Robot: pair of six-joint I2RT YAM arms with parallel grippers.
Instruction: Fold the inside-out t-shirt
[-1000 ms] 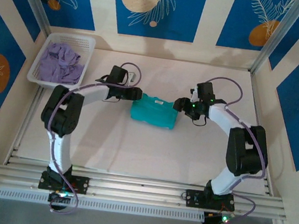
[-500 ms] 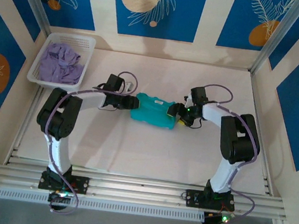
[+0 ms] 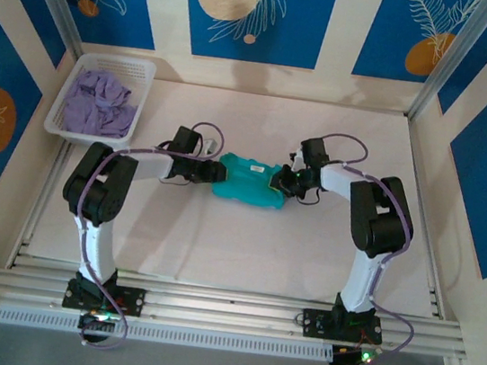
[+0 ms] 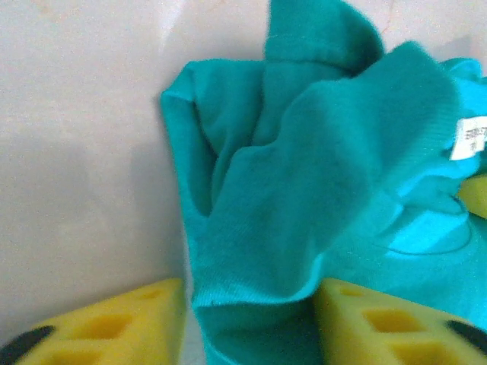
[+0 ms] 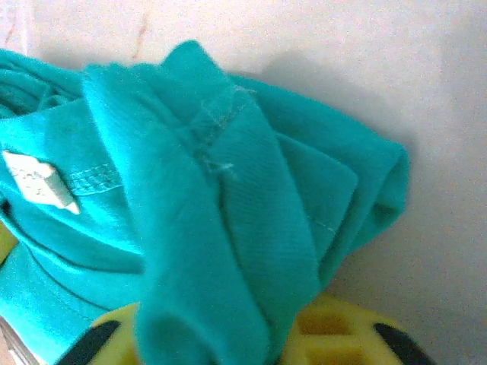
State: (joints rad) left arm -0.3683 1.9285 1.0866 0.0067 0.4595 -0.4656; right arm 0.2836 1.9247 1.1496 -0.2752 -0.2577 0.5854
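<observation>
Top external, t-shirt (image 3: 245, 184) bunched between left gripper (image 3: 219, 172), right gripper (image 3: 276, 182)

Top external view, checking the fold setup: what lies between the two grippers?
The bunched teal t-shirt spans the table between left gripper and right gripper, in the top view.

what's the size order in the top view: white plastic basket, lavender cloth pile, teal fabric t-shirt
1. white plastic basket
2. lavender cloth pile and teal fabric t-shirt: these look about alike, so not ranked
</observation>
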